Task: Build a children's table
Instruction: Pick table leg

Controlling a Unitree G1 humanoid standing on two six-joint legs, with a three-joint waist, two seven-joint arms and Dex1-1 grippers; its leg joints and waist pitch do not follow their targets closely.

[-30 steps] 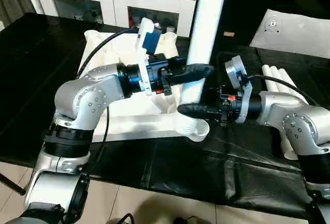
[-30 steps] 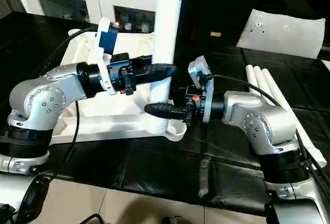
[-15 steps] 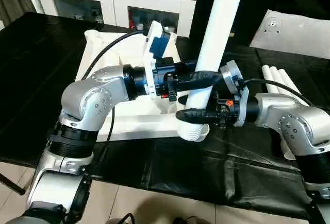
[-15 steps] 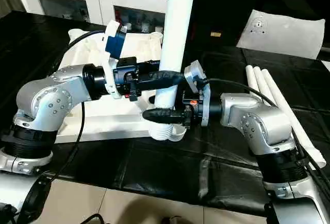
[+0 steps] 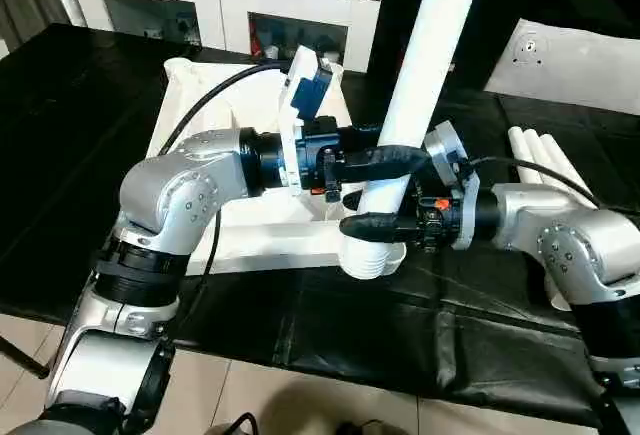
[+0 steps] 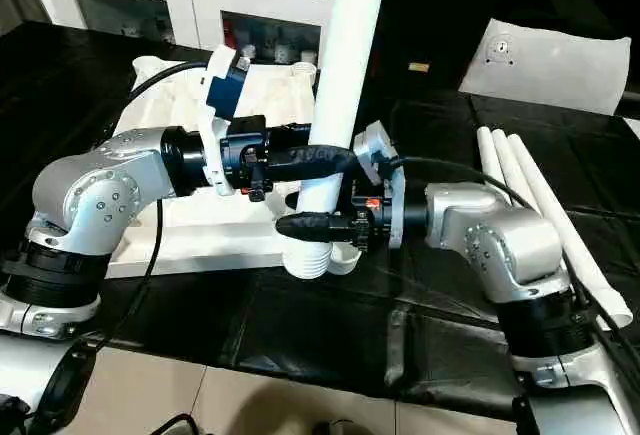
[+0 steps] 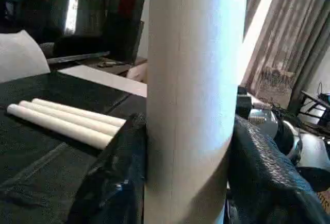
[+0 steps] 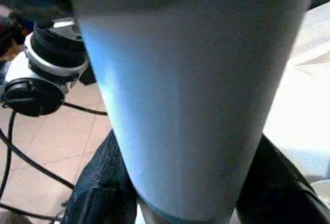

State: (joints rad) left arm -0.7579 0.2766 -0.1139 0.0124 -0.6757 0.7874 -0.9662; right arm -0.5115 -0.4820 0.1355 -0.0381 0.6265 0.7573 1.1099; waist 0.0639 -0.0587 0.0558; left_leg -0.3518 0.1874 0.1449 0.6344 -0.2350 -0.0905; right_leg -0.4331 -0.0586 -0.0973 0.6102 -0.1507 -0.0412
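Head views: the left claw grips the leg from the side, partway up its thick lower part, fingers closed around it. Just below it the right claw clamps the same leg from the opposite side, right above the ribbed end. Two grips stacked like this likely serve to keep the long leg steady and let the robot steer its tilt. The leg leans away from upright, its top toward the right arm's side, and its ribbed end hangs at the tabletop's near corner, just below the right claw. The corner socket is partly hidden behind that end, so whether the end is seated there cannot be told. The tabletop lies underside up beyond the left claw. Three spare legs lie side by side on the black cover, well behind the right claw, out of the way yet within reach.

Left wrist view: both black fingers press on opposite sides of the leg, which stands between them. The spare legs lie beyond.

Right wrist view: the leg stands between that claw's fingers, held at both flanks; floor and cables show underneath, so the grip sits near the table's edge.
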